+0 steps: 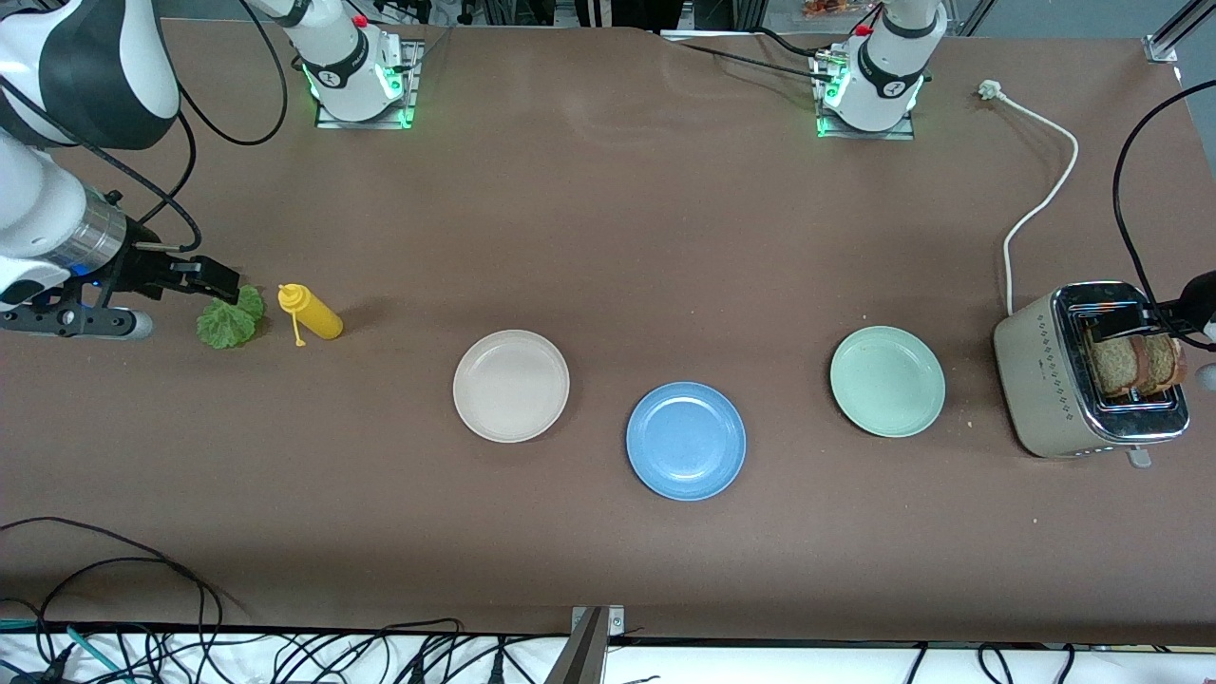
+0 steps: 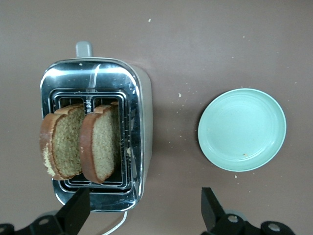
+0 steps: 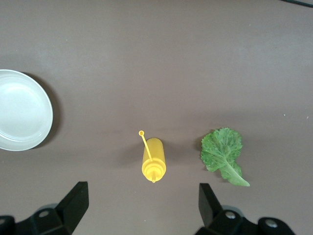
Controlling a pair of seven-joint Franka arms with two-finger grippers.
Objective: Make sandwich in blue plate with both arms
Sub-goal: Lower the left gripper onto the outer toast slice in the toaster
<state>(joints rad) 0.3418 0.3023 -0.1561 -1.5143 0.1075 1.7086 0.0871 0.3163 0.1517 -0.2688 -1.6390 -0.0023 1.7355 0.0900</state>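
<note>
Blue plate (image 1: 686,441) bare, nothing built yet. L gripper (image 2: 142,209) over toaster (image 1: 1035,366), fingers spread for bread (image 2: 80,142); R gripper (image 3: 139,205) spread over lettuce (image 3: 222,152), beside the sauce bottle (image 3: 153,165).

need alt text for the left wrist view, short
Two slices of brown bread stand up out of a silver toaster on a brown table, seen from above. An empty pale green plate lies beside it, and the left gripper hovers open.
</note>
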